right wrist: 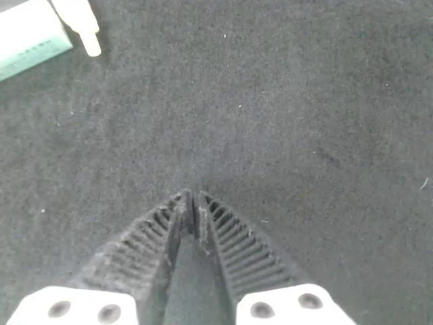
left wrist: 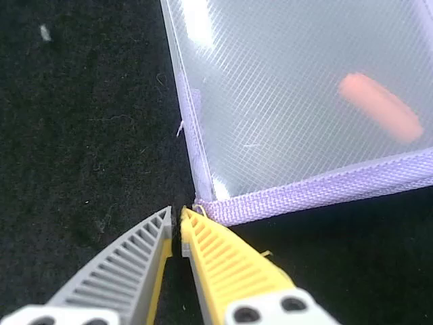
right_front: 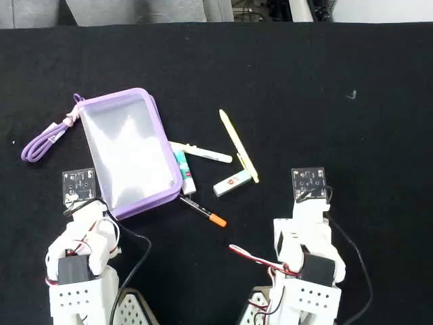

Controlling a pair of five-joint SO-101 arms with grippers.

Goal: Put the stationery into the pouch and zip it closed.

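Black cloth-covered table (right_front: 338, 101). Lying on it at left: flat translucent pouch with lilac zip edging (right_front: 128, 152), lilac cord loop (right_front: 44, 143) trailing off its far corner. Just beside the pouch's right edge: teal-and-white tube (right_front: 184, 172), slim white marker (right_front: 203, 153), black pen with orange cap (right_front: 203, 211). Farther right: long yellow pen (right_front: 237, 144), small white-and-green block (right_front: 232, 182).

Just ahead of the left gripper (left wrist: 174, 213), the pouch (left wrist: 291, 101) is cut off past one corner by the frame's edges. Farther ahead, an orange blur (left wrist: 379, 107) shows through its clear panel, too soft to identify; whether it lies inside or beneath cannot be told. Well ahead of the right gripper (right wrist: 191, 196), off to one side, a green-and-white block (right wrist: 27, 42) and a white cap (right wrist: 78, 27) are cut by the frame edge.
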